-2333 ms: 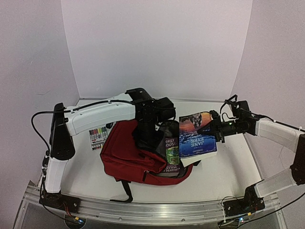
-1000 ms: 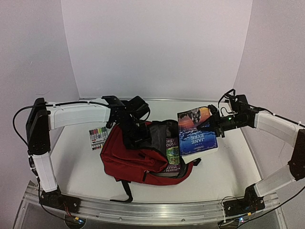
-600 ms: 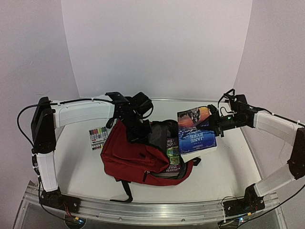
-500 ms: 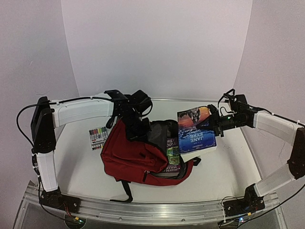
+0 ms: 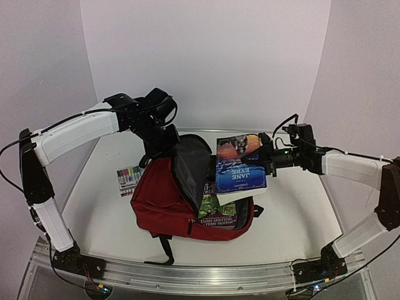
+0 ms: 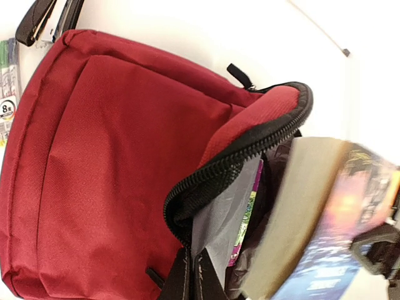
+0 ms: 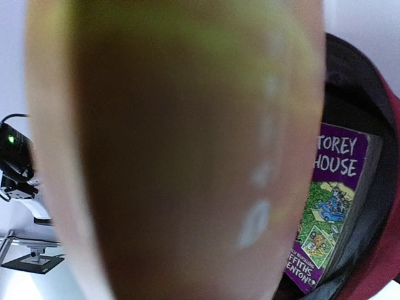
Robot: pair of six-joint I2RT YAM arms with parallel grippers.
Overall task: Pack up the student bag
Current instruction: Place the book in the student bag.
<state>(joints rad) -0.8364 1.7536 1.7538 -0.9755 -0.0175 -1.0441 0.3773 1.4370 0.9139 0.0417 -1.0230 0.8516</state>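
Centre frame on tabletop [image 5: 300, 212]: dark red fabric backpack [image 5: 159, 203], likely soft, floppy, light; best gripped at stiffer zip rim. Left pincer [image 5: 164, 139] clenched on raised flap [image 5: 187, 169]. Right pincer [image 5: 267, 164] grasping blue paperback book [image 5: 239, 165] over opening.

Top cam high, wide; wrist cams close; all on bag [image 6: 94, 156].

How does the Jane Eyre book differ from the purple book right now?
The Jane Eyre book is gripped by the right gripper and tilted over the open mouth of the student bag; the purple book lies inside the bag. The Jane Eyre book's cover is blue and orange, the purple book's is purple and green. The Jane Eyre book shows whole from above; the purple book is partly hidden beneath it. Both have their covers facing up.
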